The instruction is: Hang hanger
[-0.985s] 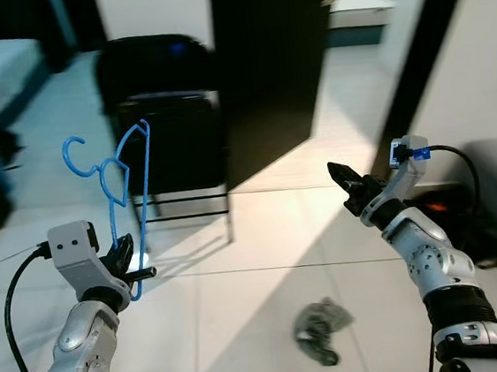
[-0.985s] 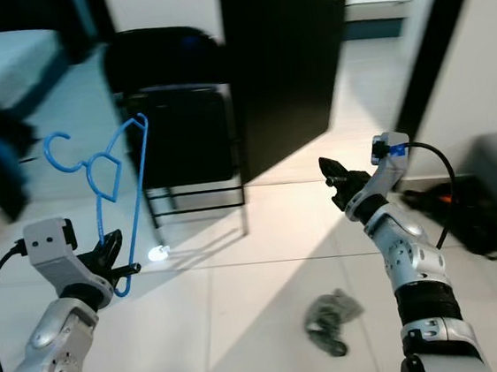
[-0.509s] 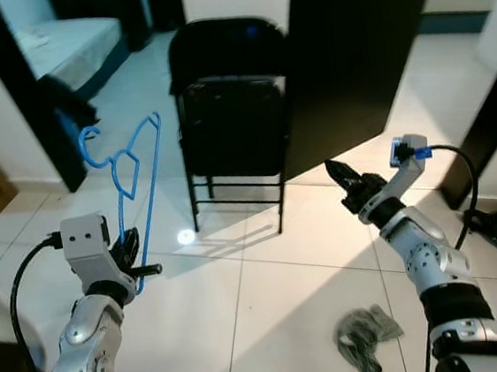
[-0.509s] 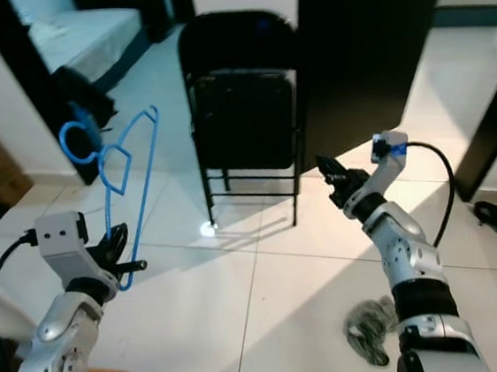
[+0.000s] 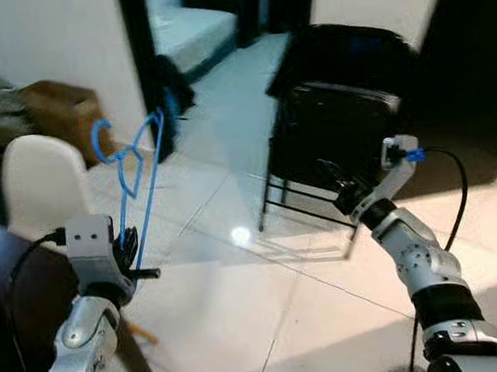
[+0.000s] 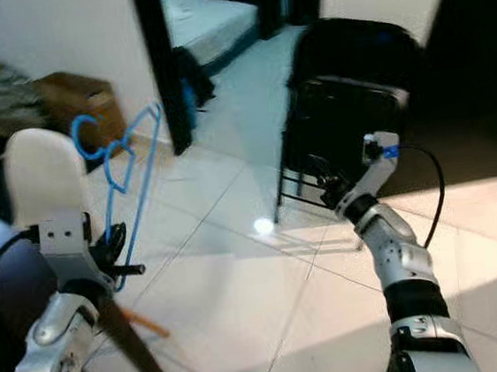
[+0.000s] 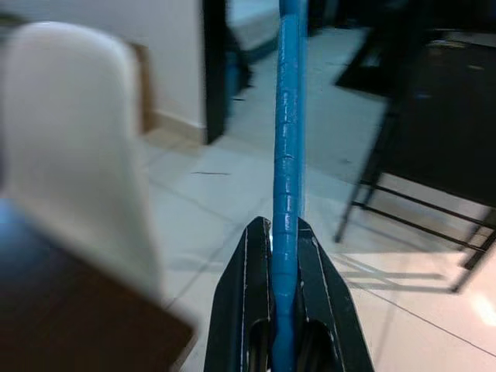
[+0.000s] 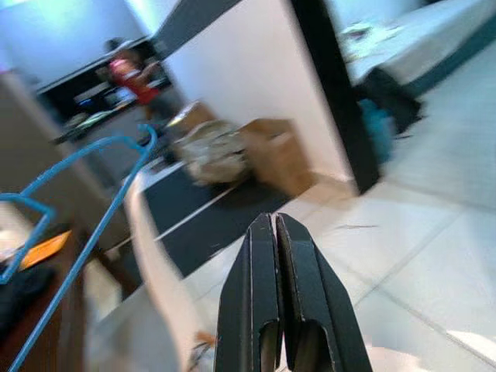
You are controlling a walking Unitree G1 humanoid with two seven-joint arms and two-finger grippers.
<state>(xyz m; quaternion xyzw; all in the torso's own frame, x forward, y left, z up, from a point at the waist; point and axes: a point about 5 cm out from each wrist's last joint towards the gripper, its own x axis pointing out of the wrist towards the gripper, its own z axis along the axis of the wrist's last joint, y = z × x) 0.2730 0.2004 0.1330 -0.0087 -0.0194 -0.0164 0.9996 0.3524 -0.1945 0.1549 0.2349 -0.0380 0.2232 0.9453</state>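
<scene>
Both arms are built of rounded silver segments joined by darker rings, with a broad black band around the right forearm. The left hand [image 5: 132,257] has two long black fingers [image 7: 246,310] with smooth, tapering outer faces, and behind it sits a pale grey boxy wrist block with two small dark holes in its face. A black cable loops from that block back down the arm. The right hand [image 5: 340,183] is black as well, its fingers [image 8: 258,287] slim and glossy. Its wrist carries a small white block with a bright blue fitting, from which another black cable arcs along the forearm.
</scene>
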